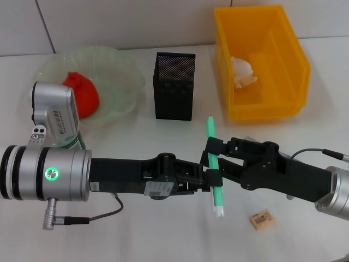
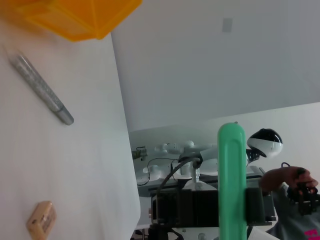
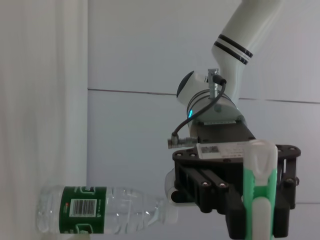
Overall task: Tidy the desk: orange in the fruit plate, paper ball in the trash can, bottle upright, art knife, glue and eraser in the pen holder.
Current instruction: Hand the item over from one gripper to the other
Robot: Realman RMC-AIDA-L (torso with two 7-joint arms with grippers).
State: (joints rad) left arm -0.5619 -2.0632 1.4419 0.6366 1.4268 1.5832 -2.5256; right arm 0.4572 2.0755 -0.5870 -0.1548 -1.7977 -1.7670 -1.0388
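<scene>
A green art knife (image 1: pixel 214 164) with a white end hangs above the table's middle. My left gripper (image 1: pixel 211 181) is shut on its lower part. My right gripper (image 1: pixel 214 148) clamps its upper part. The right wrist view shows the left gripper (image 3: pixel 260 212) around the knife (image 3: pixel 260 170). The left wrist view shows the right gripper (image 2: pixel 231 207) around the knife (image 2: pixel 232 160). The orange (image 1: pixel 82 94) lies in the fruit plate (image 1: pixel 122 71). The paper ball (image 1: pixel 242 72) lies in the trash can (image 1: pixel 264 112). The pen holder (image 1: pixel 174 86) stands behind. The eraser (image 1: pixel 261 219) lies at the front right. The bottle (image 3: pixel 100 216) is mostly hidden under my left arm.
A slim grey stick (image 2: pixel 42 90) lies on the table near the trash can (image 2: pixel 75 17), with the eraser (image 2: pixel 41 219) farther off. Both arms cross the front half of the table. A white wall stands behind the table.
</scene>
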